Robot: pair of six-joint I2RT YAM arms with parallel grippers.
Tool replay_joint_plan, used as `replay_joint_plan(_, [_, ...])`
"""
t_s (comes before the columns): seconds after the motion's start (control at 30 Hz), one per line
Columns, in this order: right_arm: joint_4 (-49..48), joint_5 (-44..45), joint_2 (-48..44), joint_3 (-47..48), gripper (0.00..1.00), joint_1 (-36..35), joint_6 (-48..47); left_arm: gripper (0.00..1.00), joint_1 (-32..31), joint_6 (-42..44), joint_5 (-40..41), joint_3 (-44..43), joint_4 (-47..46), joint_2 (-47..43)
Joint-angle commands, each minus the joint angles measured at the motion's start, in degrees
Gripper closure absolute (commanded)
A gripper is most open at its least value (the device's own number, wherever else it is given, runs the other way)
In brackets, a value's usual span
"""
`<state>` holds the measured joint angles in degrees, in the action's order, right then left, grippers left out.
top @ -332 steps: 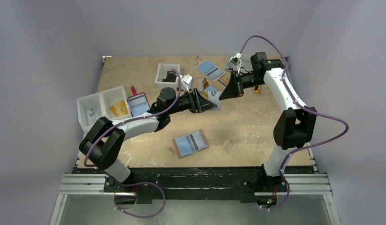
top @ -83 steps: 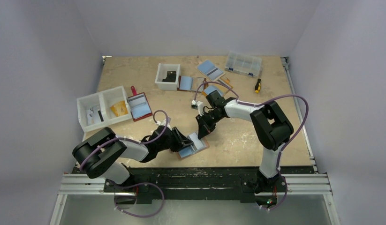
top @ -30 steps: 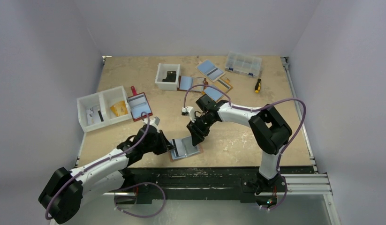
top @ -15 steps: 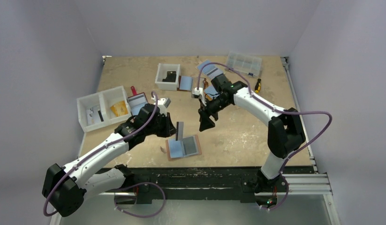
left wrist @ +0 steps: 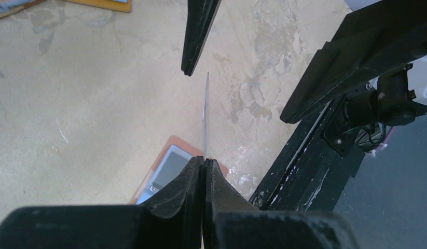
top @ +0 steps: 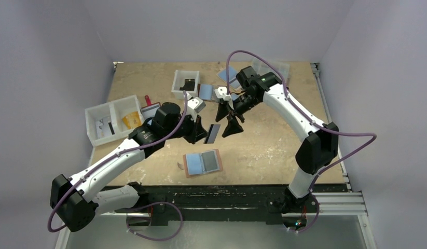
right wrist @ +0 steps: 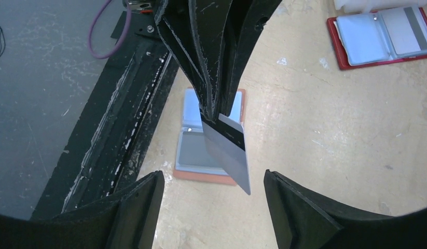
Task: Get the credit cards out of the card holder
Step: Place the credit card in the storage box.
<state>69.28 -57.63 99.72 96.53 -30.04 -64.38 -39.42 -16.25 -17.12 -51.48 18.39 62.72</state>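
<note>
My left hand is clamped shut on one long edge of the dark grey card, holding it up in the air above the middle of the bench. From my left wrist the card shows edge-on, a thin line rising straight out from between my pressed-together fingertips. From the right wrist its flat face shows, grey with a black stripe along the edge nearest my grip. My right hand hangs just to the right of the card and a little farther back, with its jaws spread wide and nothing between the pads. The card's free edge points toward that gap and comes close to one right finger, but I see no contact. The card holder lies open and flat on the bench, below and to the near side of both hands, well apart from them. A light blue sleeve makes up its left half. The right half looks grey, and I cannot tell whether that is a card or a bare pocket. Off to the far left, a dark red wallet lies open on the bench.
</note>
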Motion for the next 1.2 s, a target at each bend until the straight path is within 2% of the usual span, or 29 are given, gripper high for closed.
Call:
replay_joint_plan(0.0, [4.25, -2.93, 1.19, 2.48, 0.23, -0.05, -3.02, 1.00, -0.30, 2.85, -3.52, -2.17, -4.57, 0.56])
replay_joint_plan(0.13, [5.79, -3.87, 2.06, 2.10, 0.31, -0.10, -2.75, 1.00, -0.37, 2.65, -4.34, -1.92, -5.93, 0.73])
replay_joint_plan(0.27, [7.35, -4.46, 3.46, 2.45, 0.49, -0.18, -2.84, 1.00, -0.43, 2.17, -5.17, -1.95, -7.19, 1.09])
replay_joint_plan(0.33, [8.32, -4.86, 4.07, 2.92, 0.62, -0.18, -3.13, 1.00, -0.45, 1.78, -5.29, -2.03, -7.68, 1.26])
replay_joint_plan(0.43, [9.64, -6.28, 4.49, 3.74, 0.94, -0.14, -3.54, 1.00, -0.43, 0.76, -4.89, -2.02, -8.33, 1.48])
replay_joint_plan(0.47, [9.53, -6.20, 4.29, 3.83, 1.00, -0.19, -3.45, 1.00, -0.48, -0.39, -3.97, -1.97, -8.41, 1.34])
replay_joint_plan(0.5, [9.56, -5.69, 3.93, 3.92, 1.00, -0.08, -3.40, 0.97, -0.45, -2.06, -2.62, -1.89, -8.62, 1.08])
replay_joint_plan(0.53, [9.25, -5.07, 3.53, 4.00, 1.00, -0.06, -3.09, 0.88, -0.29, -4.37, -0.44, -1.73, -8.79, 0.65])
replay_joint_plan(0.7, [8.79, 0.11, 1.43, 5.90, 1.00, 0.85, 0.17, 0.19, 2.85, -22.37, 10.42, 1.29, -7.43, -5.00])
replay_joint_plan(0.73, [8.72, 0.86, 0.99, 6.21, 1.00, 1.19, 0.47, 0.08, 3.87, -27.02, 13.05, 3.41, -7.59, -7.13])
replay_joint_plan(0.77, [8.49, 1.64, 0.39, 6.56, 1.00, 1.54, 0.63, 0.02, 5.07, -32.09, 13.92, 4.59, -7.99, -9.24])
replay_joint_plan(0.83, [6.35, 3.37, -1.12, 6.69, 1.00, 1.88, 2.76, 0.01, 8.17, -41.11, 11.16, 10.30, -12.53, -13.32])
replay_joint_plan(0.9, [3.67, 5.35, -2.67, 6.35, 1.00, 2.04, 5.54, 0.02, 10.23, -52.30, 7.51, 16.71, -22.00, -16.38])
replay_joint_plan(1.03, [-0.26, 10.24, -4.25, 6.00, 1.00, 2.11, 9.85, 0.03, 10.50, -74.82, 8.11, 26.06, -38.39, -19.47])
replay_joint_plan(1.1, [-1.79, 12.25, -4.91, 6.02, 1.00, 2.13, 11.31, 0.03, 10.50, -79.77, 9.86, 26.75, -39.17, -19.80])
replay_joint_plan(1.17, [-2.68, 13.40, -5.46, 6.12, 1.00, 2.11, 12.43, 0.03, 10.44, -81.71, 11.21, 24.25, -34.99, -19.28])
